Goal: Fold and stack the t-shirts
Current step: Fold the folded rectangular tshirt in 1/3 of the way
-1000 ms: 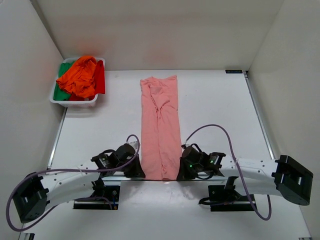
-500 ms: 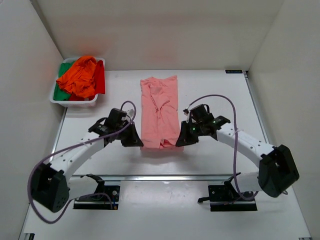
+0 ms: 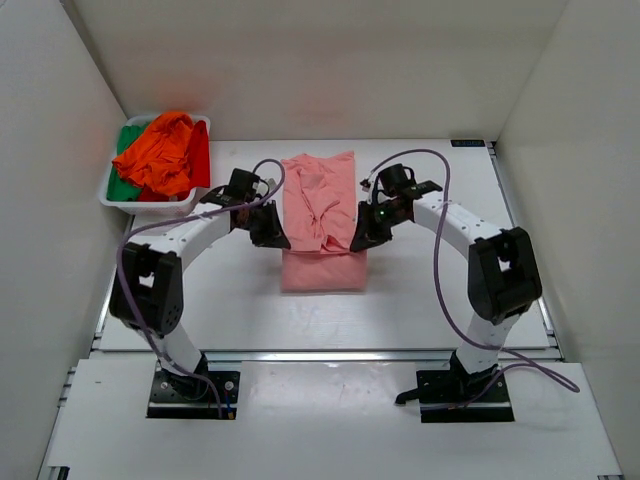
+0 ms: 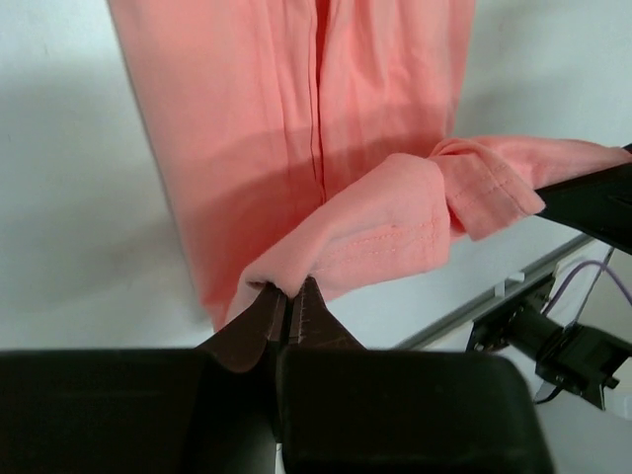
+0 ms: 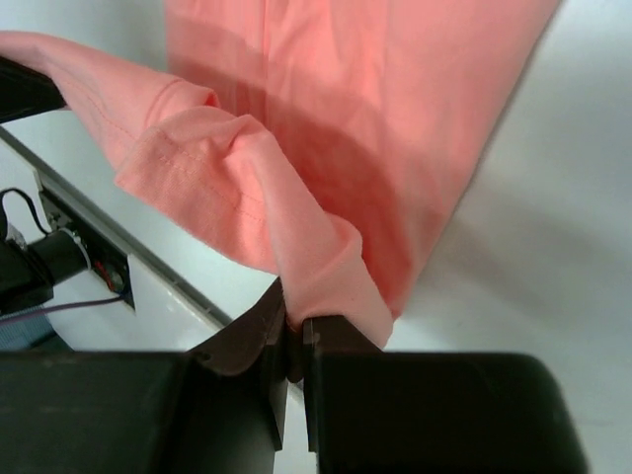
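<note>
Salmon-pink t-shirt, mid-table, hem lifted over its body. Left gripper and right gripper each pinch a hem corner; limp, light cotton sags between, so corners suit best.

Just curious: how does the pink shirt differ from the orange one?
The pink shirt lies spread on the table, part folded; the orange shirt sits crumpled in the tray. The left tool and right tool pinch the pink one; nothing holds the orange. Both are soft cloth.
</note>
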Controlling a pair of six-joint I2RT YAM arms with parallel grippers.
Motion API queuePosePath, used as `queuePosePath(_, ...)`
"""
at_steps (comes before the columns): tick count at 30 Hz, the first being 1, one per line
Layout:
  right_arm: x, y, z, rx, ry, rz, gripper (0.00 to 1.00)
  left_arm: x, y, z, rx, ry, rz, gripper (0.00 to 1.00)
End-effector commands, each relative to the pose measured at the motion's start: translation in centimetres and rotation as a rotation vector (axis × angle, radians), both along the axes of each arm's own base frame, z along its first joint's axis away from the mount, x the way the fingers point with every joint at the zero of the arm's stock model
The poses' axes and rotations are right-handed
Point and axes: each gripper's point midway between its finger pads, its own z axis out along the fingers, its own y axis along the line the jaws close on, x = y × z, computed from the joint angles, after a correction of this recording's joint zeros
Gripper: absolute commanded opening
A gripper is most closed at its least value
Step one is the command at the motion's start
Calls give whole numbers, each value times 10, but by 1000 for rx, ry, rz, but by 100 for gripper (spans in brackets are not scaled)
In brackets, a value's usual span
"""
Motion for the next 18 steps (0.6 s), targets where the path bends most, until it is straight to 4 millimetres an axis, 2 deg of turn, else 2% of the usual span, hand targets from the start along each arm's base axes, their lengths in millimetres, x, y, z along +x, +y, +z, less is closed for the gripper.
queuePosePath(1,25,2,12,22,-56,47,0,24,-6,9,-25,-45,-29,0)
queuePosePath(4,44,2,-6,0,-31,47,2,38,-7,-2,-35,-26,-8,0)
queuePosePath(6,59,7,0,20,-62,55,4,49,-2,-7,-45,-30,16,1)
queuePosePath(7,66,6,-8,27,-53,46,5,52,-3,-10,-46,-25,27,2)
queuePosePath(8,78,8,0,42,-83,35,9,59,-2,-9,-61,-40,38,6)
queuePosePath(9,83,9,-5,38,-85,29,17,66,1,-9,-66,-43,65,18)
queuePosePath(10,97,8,-3,57,-109,10,21,74,1,-7,-90,-45,90,26)
queuePosePath(12,119,9,9,96,-158,-47,41,102,5,10,-156,-121,152,47)
queuePosePath(13,133,7,20,124,-214,-74,45,109,4,15,-191,-118,201,51)
queuePosePath(14,145,7,26,161,-256,-115,51,126,10,25,-229,-181,236,56)
queuePosePath(15,149,6,39,188,-288,-138,56,140,12,40,-293,-239,290,58)
queuePosePath(16,157,-1,50,218,-336,-180,59,138,13,43,-341,-222,348,58)
queuePosePath(17,162,-6,50,234,-354,-220,62,145,18,46,-388,-260,405,59)
queuePosePath(18,160,-11,56,237,-369,-240,65,151,21,65,-423,-327,420,59)
